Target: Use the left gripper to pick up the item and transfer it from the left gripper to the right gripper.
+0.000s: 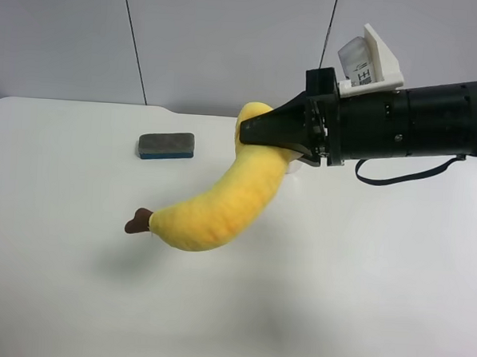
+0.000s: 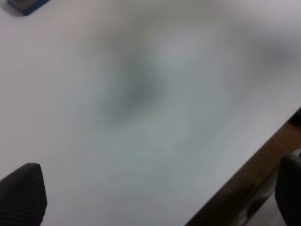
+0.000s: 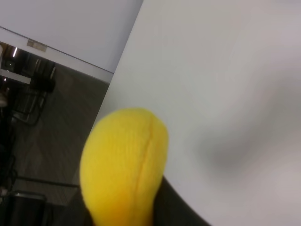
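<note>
The yellow plush banana [image 3: 124,165] sits right against the right wrist camera, one end clamped in the right gripper [image 1: 253,135]. The rest of it curves down and away from the fingers to a brown stem [image 1: 138,221] at the far tip, hanging clear of the white table [image 1: 361,273]. The left gripper [image 2: 155,193] hovers over bare tabletop with its jaws spread wide and nothing between them, a dark eraser [image 1: 166,145] lying well ahead of its fingertips.
</note>
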### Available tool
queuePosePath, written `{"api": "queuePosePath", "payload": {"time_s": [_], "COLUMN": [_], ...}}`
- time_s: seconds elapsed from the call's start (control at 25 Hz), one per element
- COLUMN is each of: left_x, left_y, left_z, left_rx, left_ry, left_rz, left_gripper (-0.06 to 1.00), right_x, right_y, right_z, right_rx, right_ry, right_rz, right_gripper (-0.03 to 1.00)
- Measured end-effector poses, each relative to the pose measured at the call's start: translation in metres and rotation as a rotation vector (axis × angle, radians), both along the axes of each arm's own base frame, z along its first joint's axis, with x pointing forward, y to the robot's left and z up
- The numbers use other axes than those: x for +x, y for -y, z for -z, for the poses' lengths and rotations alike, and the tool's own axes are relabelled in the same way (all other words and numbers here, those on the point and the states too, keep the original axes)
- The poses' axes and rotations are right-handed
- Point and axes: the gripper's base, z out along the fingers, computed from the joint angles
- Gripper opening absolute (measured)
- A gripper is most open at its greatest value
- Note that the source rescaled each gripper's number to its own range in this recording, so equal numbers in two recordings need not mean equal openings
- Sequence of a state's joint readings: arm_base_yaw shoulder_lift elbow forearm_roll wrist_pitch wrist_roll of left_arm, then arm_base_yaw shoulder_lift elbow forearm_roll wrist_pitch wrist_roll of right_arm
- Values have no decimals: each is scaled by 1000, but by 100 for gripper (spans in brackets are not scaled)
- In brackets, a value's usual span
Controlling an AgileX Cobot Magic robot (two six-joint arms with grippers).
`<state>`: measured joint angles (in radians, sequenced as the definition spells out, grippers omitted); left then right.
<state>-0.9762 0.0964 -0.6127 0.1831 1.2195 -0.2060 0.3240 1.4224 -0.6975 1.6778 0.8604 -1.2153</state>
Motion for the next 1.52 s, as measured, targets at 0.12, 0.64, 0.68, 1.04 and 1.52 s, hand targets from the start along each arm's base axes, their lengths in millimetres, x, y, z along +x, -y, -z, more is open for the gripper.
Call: {"api": "queuePosePath", "payload": {"time_s": [0.12,0.64,0.68,1.04,1.52], "left_x": [-4,-6,-6,-6,-12], "left_y": [-1,6,6,7,8], "left_z": [10,18,18,18,18], "left_rx": [-32,-121,-123,-132,-106], "left_ry": [20,58,60,69,108], "left_rz": [38,99,99,83,-535], "left_gripper": [100,100,100,100,100], "right_x": [0,3,3,3,16], "right_y": [0,2,2,2,5], "right_z": [0,3,3,3,-12], "right_rx": [0,-31,-31,-34,-263], "right_ry": [-4,-3,-3,-3,-23], "right_rz": [4,41,41,39,-2], "right_gripper": [0,0,0,0,0]}}
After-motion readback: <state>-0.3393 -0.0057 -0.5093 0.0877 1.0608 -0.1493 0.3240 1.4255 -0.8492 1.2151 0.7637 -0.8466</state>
